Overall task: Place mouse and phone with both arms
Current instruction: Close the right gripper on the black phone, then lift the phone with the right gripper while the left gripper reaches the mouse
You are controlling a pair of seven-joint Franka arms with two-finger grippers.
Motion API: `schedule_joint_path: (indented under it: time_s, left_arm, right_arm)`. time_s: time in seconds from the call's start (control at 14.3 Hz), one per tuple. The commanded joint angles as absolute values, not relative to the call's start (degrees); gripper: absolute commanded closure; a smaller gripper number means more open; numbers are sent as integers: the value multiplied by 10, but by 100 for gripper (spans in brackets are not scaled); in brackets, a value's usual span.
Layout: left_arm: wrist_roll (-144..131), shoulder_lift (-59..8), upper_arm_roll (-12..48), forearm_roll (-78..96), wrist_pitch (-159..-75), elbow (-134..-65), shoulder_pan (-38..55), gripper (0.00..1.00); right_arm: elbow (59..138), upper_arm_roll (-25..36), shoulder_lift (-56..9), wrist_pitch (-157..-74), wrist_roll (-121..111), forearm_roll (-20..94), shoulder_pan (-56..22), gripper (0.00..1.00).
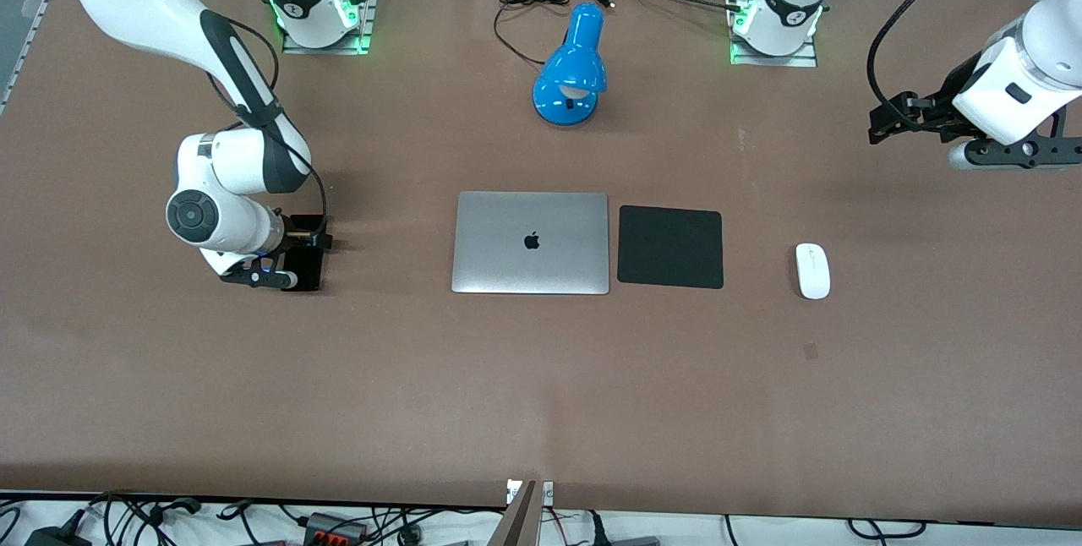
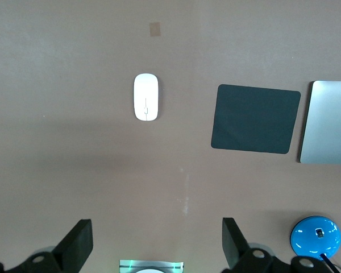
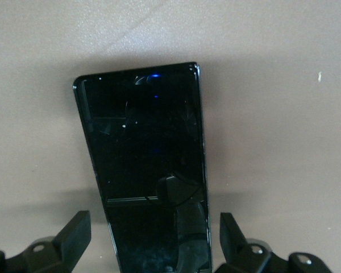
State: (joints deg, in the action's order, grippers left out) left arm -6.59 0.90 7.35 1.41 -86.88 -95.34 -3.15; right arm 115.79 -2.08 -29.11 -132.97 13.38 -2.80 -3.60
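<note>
Right tool [image 3: 153, 239]: I see it low over the phone [image 3: 145, 165], fingers spread either side.
Left tool [image 2: 156, 244]: open, high above the surface [image 1: 541, 394].
Mouse [image 1: 812, 270]: beside the mouse pad [image 1: 670, 247], the pad next to the laptop [image 1: 531, 242].
Lamp [image 1: 572, 66]: farther off.

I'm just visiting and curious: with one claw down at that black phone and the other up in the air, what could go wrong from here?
1. The phone is slim and glossy; the right claw, open and straddling it, might slip when it closes.
2. The left claw hangs open, high over the table, away from the smooth mouse; a misjudged descent could nudge it aside.
</note>
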Motion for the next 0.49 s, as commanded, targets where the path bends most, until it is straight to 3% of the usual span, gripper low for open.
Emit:
schedule_joint_path:
  time_s: [0.0, 0.42]
  left_arm:
    - [-72, 2, 76, 26, -855, -937, -35, 0]
    - [-68, -10, 75, 20, -849, -935, -34, 0]
  right_arm:
    - [1175, -25, -292, -1360, 137, -38, -30, 0]
    - [1184, -25, -296, -1375, 134, -39, -24, 0]
